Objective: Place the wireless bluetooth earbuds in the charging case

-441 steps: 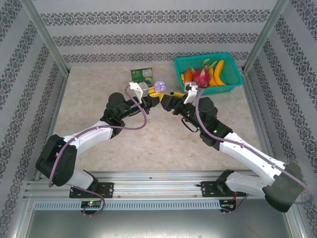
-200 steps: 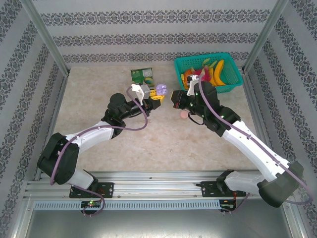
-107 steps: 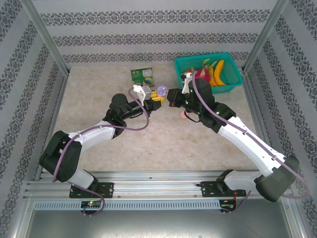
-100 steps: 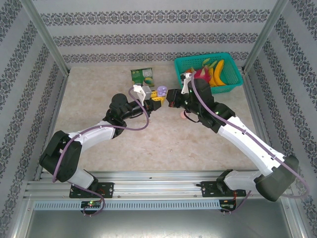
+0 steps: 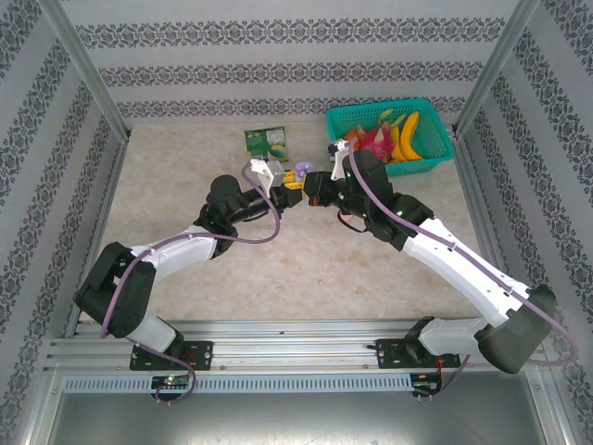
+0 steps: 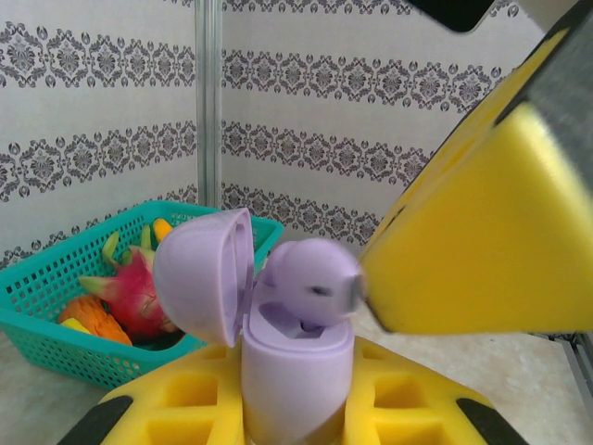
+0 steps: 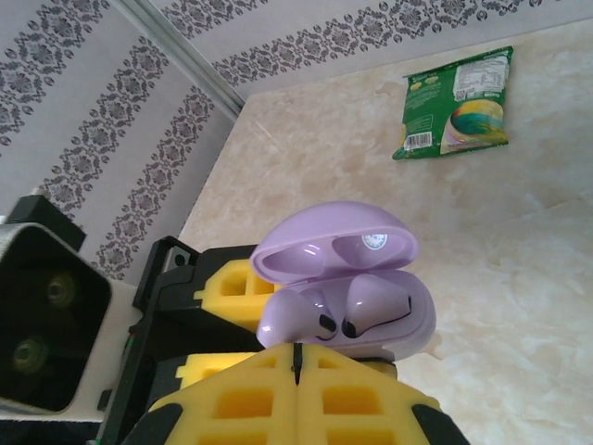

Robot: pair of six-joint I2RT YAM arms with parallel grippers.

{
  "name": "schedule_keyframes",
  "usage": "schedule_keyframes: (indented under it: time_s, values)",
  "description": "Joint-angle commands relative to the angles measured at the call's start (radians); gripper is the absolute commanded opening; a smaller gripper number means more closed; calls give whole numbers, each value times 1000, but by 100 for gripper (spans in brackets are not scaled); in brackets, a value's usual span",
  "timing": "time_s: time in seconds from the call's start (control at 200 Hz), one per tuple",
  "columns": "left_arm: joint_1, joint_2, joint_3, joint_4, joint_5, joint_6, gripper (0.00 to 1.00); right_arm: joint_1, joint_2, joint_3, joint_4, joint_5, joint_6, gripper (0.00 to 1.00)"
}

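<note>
Leaning together, my two arms meet. My left claw (image 5: 293, 185) squeezes one open round lavender plastic case (image 7: 345, 271). My right claw (image 7: 295, 362), pinched tight, sits by two tiny lavender earbuds (image 7: 375, 301).

Bright, even light; blurred near foreground.

Teal fruit basket (image 5: 375, 105), green snack packet (image 5: 267, 141)
</note>
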Motion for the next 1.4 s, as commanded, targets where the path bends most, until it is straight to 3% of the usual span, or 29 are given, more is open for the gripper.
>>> schedule_keyframes:
  time_s: [0.0, 0.28, 0.485, 1.109, 1.394]
  values:
    - [-12, 5, 12, 68, 24, -15, 0, 7, 22, 35, 24, 2, -3, 3]
    - [-14, 4, 3, 68, 23, -11, 0, -5, -17, 42, 20, -12, 1, 3]
    - [-14, 5, -8, 71, 31, -4, 0, -67, -86, 76, -20, -36, -6, 3]
    - [-14, -7, -2, -22, 98, 45, 0, -191, 329, 387, -128, -242, -86, 4]
    - [-15, -2, 8, -43, 32, 56, 0, -146, 239, 233, -103, -262, -80, 3]
